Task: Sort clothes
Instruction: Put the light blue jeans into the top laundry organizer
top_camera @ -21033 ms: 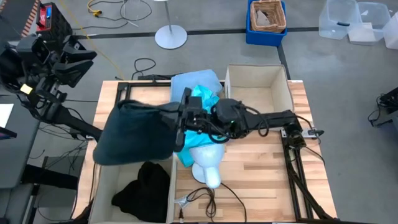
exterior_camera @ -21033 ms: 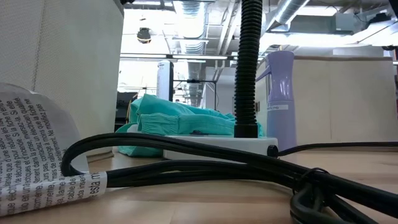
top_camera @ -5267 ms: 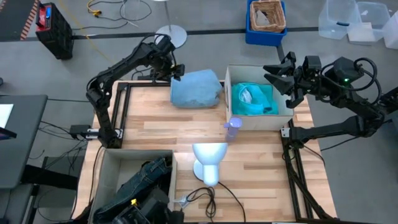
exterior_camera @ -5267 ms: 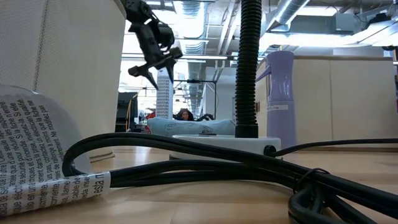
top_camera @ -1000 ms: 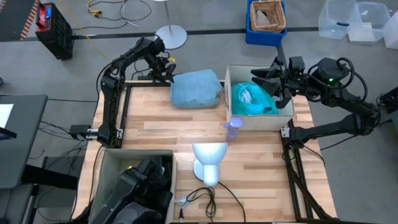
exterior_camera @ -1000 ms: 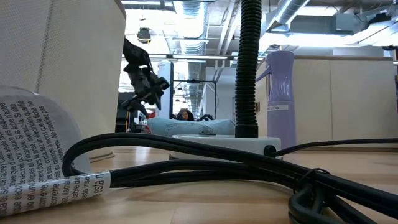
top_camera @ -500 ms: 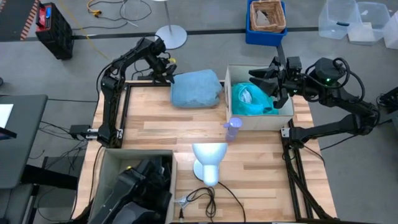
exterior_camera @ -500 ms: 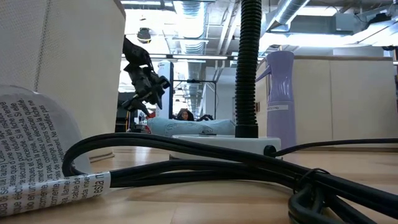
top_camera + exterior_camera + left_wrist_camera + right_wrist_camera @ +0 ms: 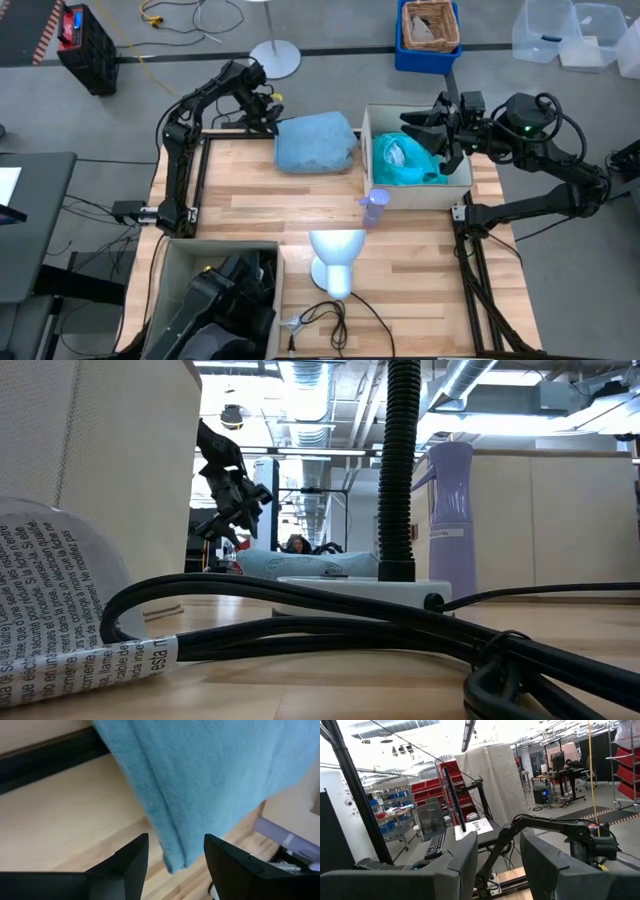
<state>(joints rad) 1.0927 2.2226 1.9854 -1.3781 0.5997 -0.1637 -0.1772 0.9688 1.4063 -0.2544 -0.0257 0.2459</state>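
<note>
The pale blue garment (image 9: 315, 142) lies bunched on the table's far edge, left of a beige box (image 9: 364, 140). My left gripper (image 9: 270, 123) is at the garment's left end, low over the table and open. In the left wrist view its fingers (image 9: 132, 862) stand on either side of the garment's folded edge (image 9: 172, 855), with gaps showing. The bright teal shirt (image 9: 405, 162) lies in the beige box. My right gripper (image 9: 418, 122) hovers open above that box, with nothing between its fingers. Dark clothes (image 9: 235, 290) fill the box at the near left.
A lilac bottle (image 9: 373, 207) stands just in front of the beige box, and a white desk lamp stands nearer the front edge. Black cables (image 9: 330, 625) run along the near edge. Bare wood lies between the pale blue garment and the near-left box (image 9: 165, 290).
</note>
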